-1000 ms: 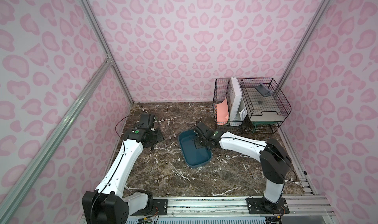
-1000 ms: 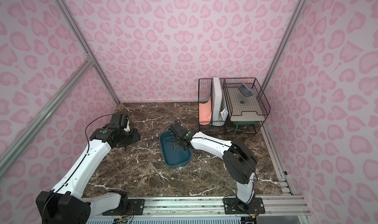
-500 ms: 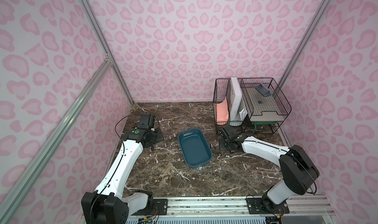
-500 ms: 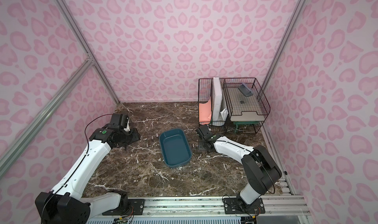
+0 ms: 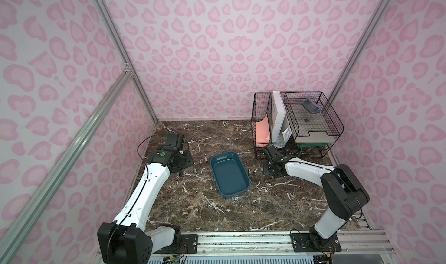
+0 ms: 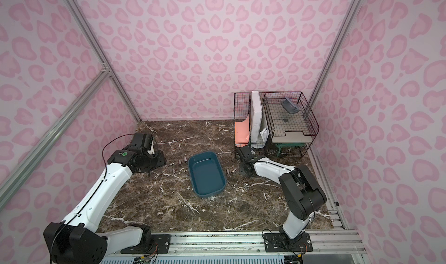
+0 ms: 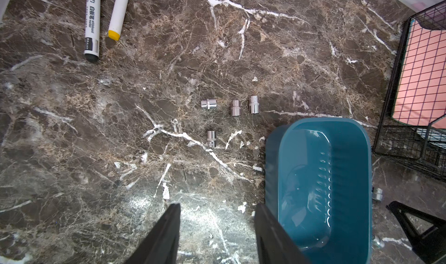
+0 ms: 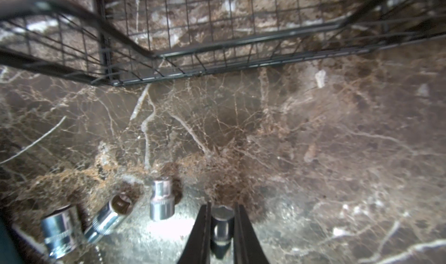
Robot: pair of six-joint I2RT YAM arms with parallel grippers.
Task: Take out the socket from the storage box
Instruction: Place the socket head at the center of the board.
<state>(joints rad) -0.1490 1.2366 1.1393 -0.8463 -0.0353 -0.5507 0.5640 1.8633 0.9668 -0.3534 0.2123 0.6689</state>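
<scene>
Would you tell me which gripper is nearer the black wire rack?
Right: the right gripper sits just beside the wire rack; the left gripper lies beyond the storage box.

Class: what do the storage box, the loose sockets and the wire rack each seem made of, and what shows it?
Storage box: glossy teal plastic, probably moulded; soft highlights, rounded rim. Sockets: polished, likely chromed steel; mirror-bright reflections. Wire rack: thin metal wire, seemingly black-coated; matte welded grid.
</scene>
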